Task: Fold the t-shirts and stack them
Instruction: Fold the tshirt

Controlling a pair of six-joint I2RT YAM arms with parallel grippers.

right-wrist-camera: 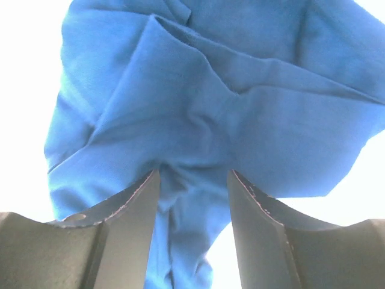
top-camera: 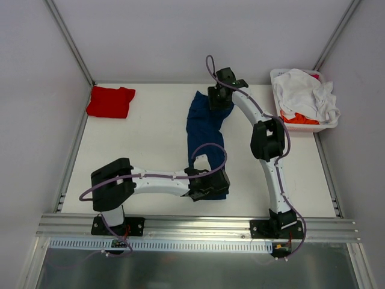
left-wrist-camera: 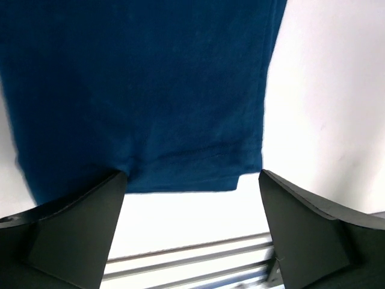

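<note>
The left gripper (top-camera: 207, 183), seen from above, sits low over the near hem of the navy t-shirt (top-camera: 201, 126). The shirt lies as a long, rumpled strip up the middle of the table (top-camera: 150, 150), and the right gripper (top-camera: 219, 96) is at its far end. A folded red t-shirt (top-camera: 110, 101) rests in the far left corner. A white t-shirt (top-camera: 304, 90) and an orange t-shirt (top-camera: 299, 120) fill the basket (top-camera: 275, 75) at far right.

In the left wrist view, the jaws stand wide apart and hold nothing, with the hem lying flat just beyond their tips.

In the right wrist view, the jaws are parted too, with bunched folds under and between them, none visibly pinched.

If the right gripper closes here, it may well gather several layers and drag a wad. The left one could shut short of the hem and catch nothing, which would skew the fold.
</note>
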